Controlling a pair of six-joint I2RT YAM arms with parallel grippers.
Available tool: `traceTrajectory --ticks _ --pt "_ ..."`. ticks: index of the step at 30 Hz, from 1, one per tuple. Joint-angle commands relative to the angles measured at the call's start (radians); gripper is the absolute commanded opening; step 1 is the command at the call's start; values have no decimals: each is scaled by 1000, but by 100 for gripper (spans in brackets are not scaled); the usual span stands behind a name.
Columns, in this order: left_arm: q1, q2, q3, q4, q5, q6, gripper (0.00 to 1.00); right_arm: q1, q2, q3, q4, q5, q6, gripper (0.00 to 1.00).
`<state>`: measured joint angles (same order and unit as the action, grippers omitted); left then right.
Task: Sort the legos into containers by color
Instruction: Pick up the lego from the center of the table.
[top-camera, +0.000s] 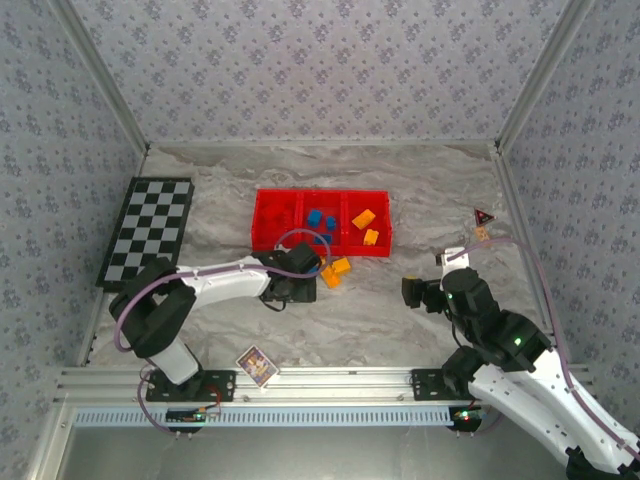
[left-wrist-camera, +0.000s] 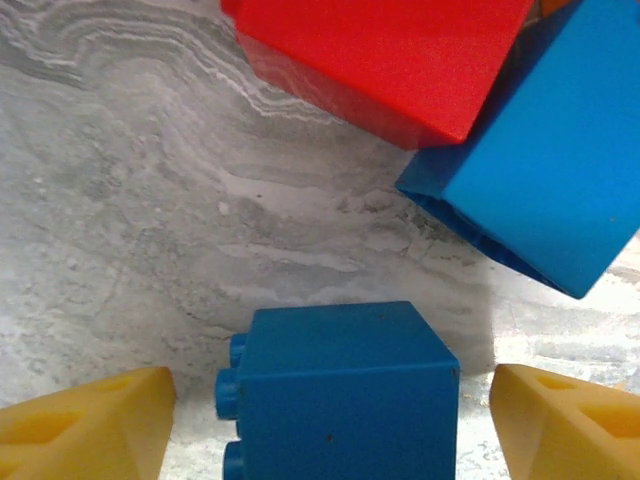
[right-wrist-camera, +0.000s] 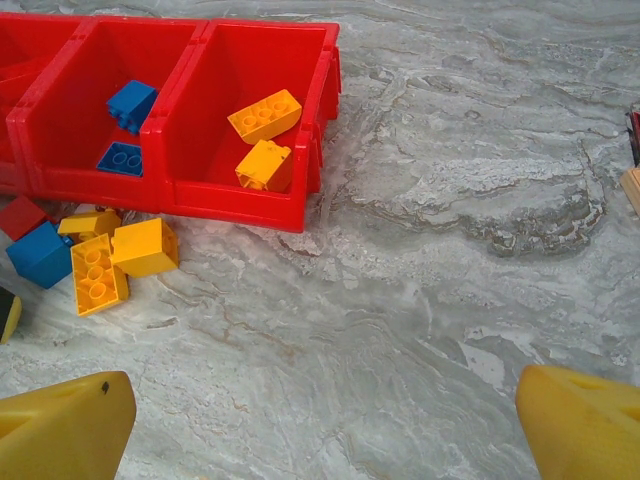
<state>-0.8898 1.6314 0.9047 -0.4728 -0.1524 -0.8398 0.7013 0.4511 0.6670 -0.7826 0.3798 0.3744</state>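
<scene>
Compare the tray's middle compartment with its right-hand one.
The middle compartment holds three blue bricks; the right compartment holds two yellow bricks. The middle compartment has neighbours on both sides; the right compartment forms the end of the tray. Both are red and open-topped.

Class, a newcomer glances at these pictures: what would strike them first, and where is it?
The bright red tray in the centre, with blue bricks in its middle compartment and orange-yellow bricks in its right one. Then the black-and-white checkered board at far left, and the left hand straddling a loose blue brick in front of the tray.
</scene>
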Motion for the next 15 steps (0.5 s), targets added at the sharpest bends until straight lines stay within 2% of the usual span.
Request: traceTrajectory --ticks 1,15 --pt "19 16 22 -2 26 -9 77 8 -15 6 -8 32 13 100" --pt "45 -18 5 39 31 -3 41 9 -14 3 -7 38 13 100"
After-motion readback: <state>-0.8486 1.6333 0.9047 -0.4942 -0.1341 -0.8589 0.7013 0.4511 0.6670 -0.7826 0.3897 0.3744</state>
